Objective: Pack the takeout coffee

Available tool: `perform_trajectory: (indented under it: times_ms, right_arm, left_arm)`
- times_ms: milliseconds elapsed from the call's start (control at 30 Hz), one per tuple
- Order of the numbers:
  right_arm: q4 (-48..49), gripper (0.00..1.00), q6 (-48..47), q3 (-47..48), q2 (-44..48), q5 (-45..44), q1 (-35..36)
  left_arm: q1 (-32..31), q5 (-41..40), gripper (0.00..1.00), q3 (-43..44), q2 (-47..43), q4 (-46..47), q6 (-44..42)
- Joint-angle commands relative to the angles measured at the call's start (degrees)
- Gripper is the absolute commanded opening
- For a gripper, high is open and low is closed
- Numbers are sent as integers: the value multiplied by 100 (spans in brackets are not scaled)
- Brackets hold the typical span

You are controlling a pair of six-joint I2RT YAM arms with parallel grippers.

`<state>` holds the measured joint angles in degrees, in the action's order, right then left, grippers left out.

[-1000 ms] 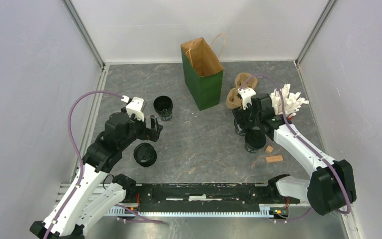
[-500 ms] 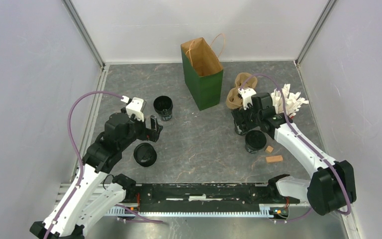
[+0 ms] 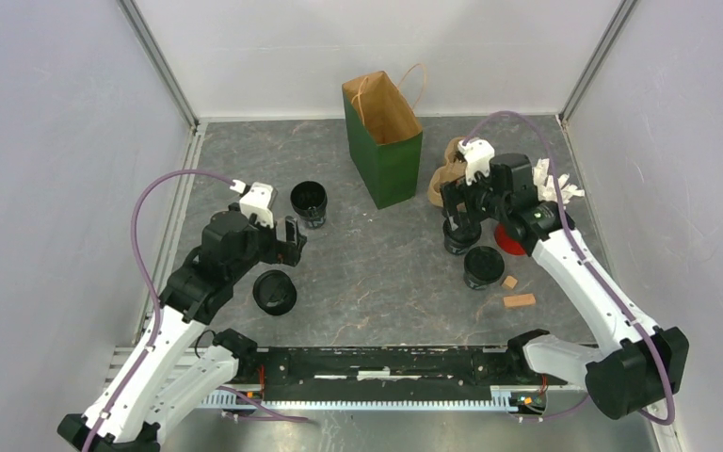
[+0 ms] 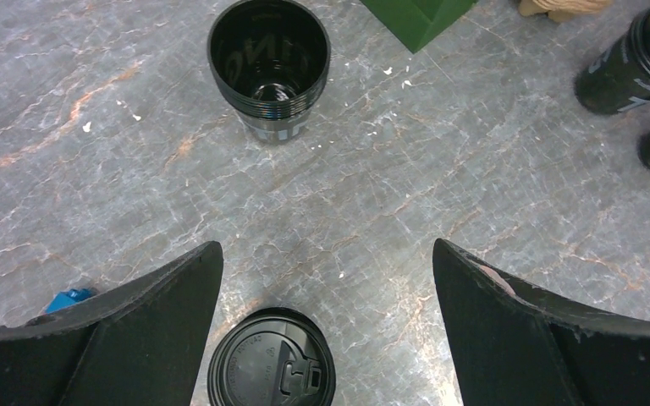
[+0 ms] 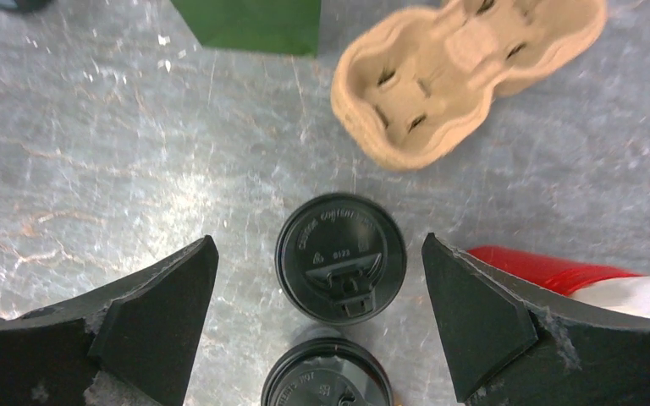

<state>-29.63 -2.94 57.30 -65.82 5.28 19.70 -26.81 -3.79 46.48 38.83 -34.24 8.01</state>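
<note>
The left gripper [image 4: 326, 254] hung with jaws wide apart and empty. A lidded cup [image 4: 272, 359] sat at the bottom centre of its view, and an open cup [image 4: 269, 63] at the upper left. The right gripper [image 5: 317, 244] was spread too, clear of the second lidded cup [image 5: 340, 256] between its fingers. A third lidded cup [image 5: 326, 376] sat just below. In the top view, the bag [image 3: 383, 132] stood at upper centre, with the carrier [image 3: 444, 179] to its right.

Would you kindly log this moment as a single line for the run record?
left gripper open near lidded cup | right gripper open above capped cup | pulp carrier empty | green bag upright, open
</note>
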Motion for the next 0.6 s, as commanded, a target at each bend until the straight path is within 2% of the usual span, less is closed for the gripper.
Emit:
perform_trajectory:
  times_ms: [0,133,233,367,467,567]
  right_arm:
    - [249,98,-86,665,57,-212,-11]
    - [889,98,86,752,15,-680,-22]
    - [922,98,259,962,-217,-658,-28]
    - [629,98,285,1202,-421,-221,-15]
    - [836,98,285,827,-130,74,-12]
    - [918,96,285,479,143,269,9]
  left_arm:
    - [0,-368,100,-60,-68,165,31]
    - [0,-256,100,-9,-155,369,572]
    - [-1,7,100,185,115,660,1038]
    - [0,65,94,1248,1182,535,1363]
    - [0,229,86,2103,1895,585,1522]
    - [0,351,81,2561,2466,1067,1994]
